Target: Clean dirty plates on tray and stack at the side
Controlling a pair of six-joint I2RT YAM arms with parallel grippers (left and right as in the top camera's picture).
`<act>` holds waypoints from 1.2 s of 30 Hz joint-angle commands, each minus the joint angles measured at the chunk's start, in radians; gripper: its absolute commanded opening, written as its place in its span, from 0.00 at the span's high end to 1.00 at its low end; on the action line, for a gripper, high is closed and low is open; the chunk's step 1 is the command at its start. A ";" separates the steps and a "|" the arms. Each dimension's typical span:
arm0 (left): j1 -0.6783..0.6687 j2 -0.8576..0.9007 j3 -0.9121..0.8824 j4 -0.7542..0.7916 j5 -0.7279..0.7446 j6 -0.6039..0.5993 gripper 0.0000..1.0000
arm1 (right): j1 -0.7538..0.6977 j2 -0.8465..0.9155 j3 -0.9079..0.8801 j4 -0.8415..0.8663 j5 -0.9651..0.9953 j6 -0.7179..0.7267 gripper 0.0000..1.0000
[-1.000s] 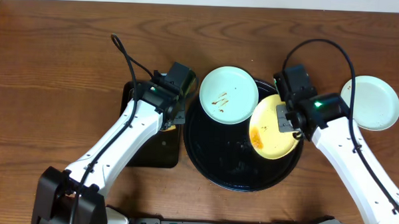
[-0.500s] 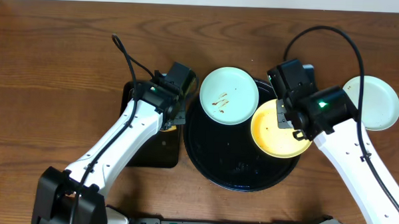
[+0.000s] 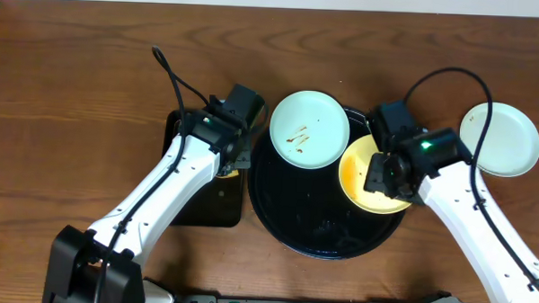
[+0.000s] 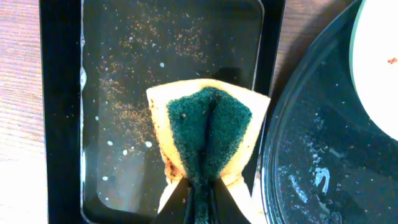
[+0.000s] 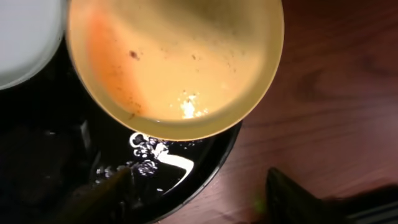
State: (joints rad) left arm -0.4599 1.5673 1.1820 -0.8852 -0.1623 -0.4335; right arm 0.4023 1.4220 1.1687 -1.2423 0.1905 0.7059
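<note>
Wood tabletop (image 3: 74, 73), round tray (image 3: 286, 197) centred, right gripper (image 5: 199, 180) with jaws apart, yellow plate (image 5: 180, 56) just ahead on tray's rim, smeared mint plate (image 3: 309, 128) to its left, left gripper (image 4: 199, 196) clamped on sponge (image 4: 208, 127) above rectangular tray (image 4: 124, 74).

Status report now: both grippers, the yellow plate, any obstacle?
Left gripper: jaws shut on sponge, over rectangular tray. Right gripper: jaws open, empty, above yellow plate. Plate smeared, on round tray's right edge. Dirty mint plate close beside.
</note>
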 commanded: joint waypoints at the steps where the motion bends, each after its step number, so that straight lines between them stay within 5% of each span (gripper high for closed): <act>1: 0.005 0.008 -0.009 -0.001 -0.002 0.030 0.93 | -0.042 -0.001 -0.050 0.028 0.013 0.115 0.33; 9: 0.005 0.008 -0.009 0.002 -0.002 0.033 0.93 | -0.222 -0.002 -0.059 0.054 0.048 0.113 0.24; 17: 0.005 0.008 -0.009 0.002 -0.002 0.037 0.92 | -0.358 -0.002 -0.088 0.175 -0.053 -0.036 0.26; 28: 0.005 0.008 -0.009 0.001 -0.002 0.037 0.92 | -0.377 0.070 -0.215 0.378 -0.129 -0.127 0.23; 36: 0.005 0.008 -0.009 0.001 -0.002 0.037 0.93 | -0.378 0.115 -0.245 0.444 -0.118 -0.128 0.11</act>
State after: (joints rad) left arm -0.4599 1.5673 1.1820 -0.8837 -0.1623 -0.4129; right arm 0.0357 1.5391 0.9287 -0.8169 0.0704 0.5896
